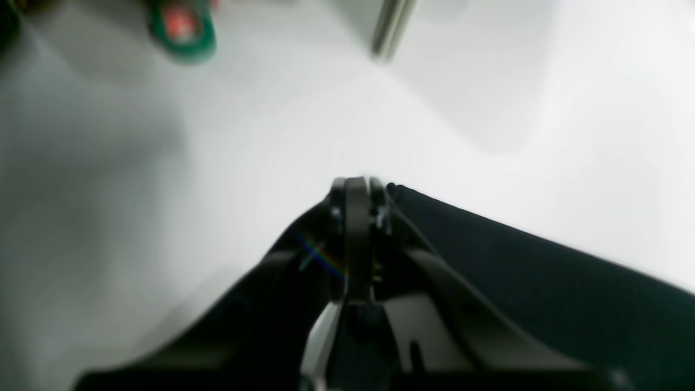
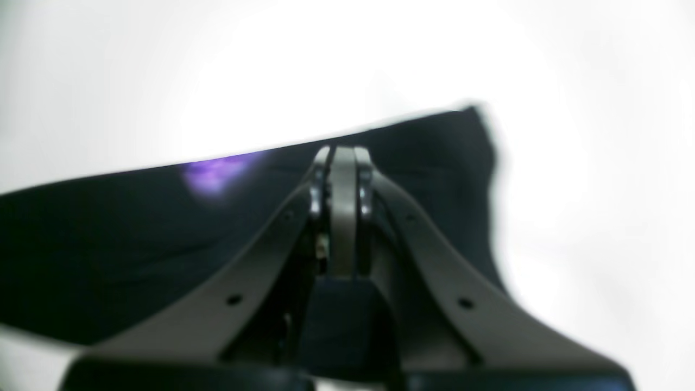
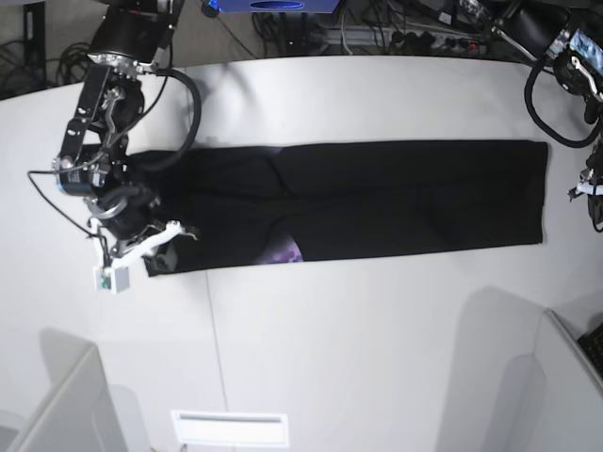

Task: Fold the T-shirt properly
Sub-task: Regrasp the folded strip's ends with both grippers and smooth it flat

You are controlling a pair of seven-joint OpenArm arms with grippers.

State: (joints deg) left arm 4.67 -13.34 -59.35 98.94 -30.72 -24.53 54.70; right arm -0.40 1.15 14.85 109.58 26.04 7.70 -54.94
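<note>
The black T-shirt (image 3: 377, 198) lies stretched in a long band across the white table (image 3: 330, 358), with a bit of its purple print (image 3: 285, 251) showing at the front edge. My right gripper (image 3: 168, 252) is at the band's near left corner. In the right wrist view this gripper (image 2: 342, 149) is shut on nothing, well above the T-shirt. My left gripper (image 1: 357, 182) is shut too, and a corner of the T-shirt (image 1: 543, 282) starts right at its tips. In the base view only part of the left arm (image 3: 589, 188) shows at the right edge, its fingertips hidden.
A green tape roll (image 1: 182, 30) and a metal post (image 1: 391, 27) lie beyond the left gripper. Grey partition panels stand at the front left (image 3: 57, 405) and front right (image 3: 565, 377). A white label (image 3: 229, 426) sits on the table's front edge.
</note>
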